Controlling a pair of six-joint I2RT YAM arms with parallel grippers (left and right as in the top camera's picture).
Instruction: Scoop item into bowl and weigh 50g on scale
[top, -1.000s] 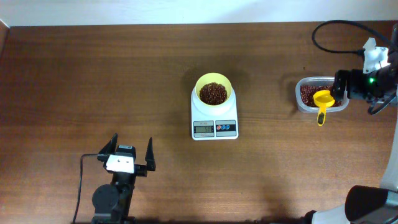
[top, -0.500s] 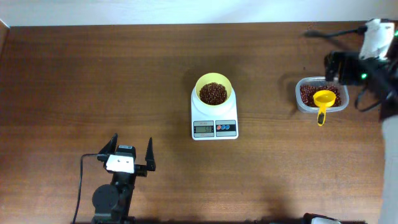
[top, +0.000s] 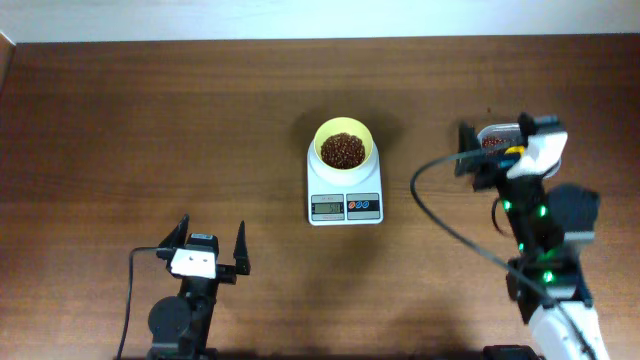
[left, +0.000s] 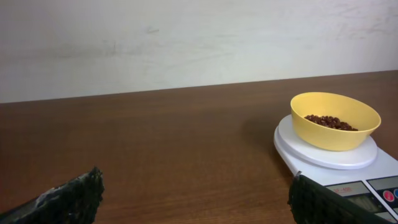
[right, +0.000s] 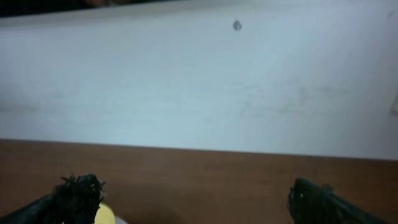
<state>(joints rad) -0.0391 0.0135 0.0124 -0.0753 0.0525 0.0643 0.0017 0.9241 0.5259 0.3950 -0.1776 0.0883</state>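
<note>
Two arms show from above. The right gripper (top: 493, 138) has swung back from the right edge and hangs by the clear tub (top: 497, 131), claw wide and empty, so scooping looks done. Beans (top: 343, 150) sit in the yellow bowl (top: 321, 138) on the scale (top: 346, 184). The left gripper (top: 212, 234) rests near, wide too. Left wrist: bowl ahead, to the right. Right wrist: wall (right: 199, 81), table (right: 199, 180), wide-apart fingers (right: 74, 199).
</note>
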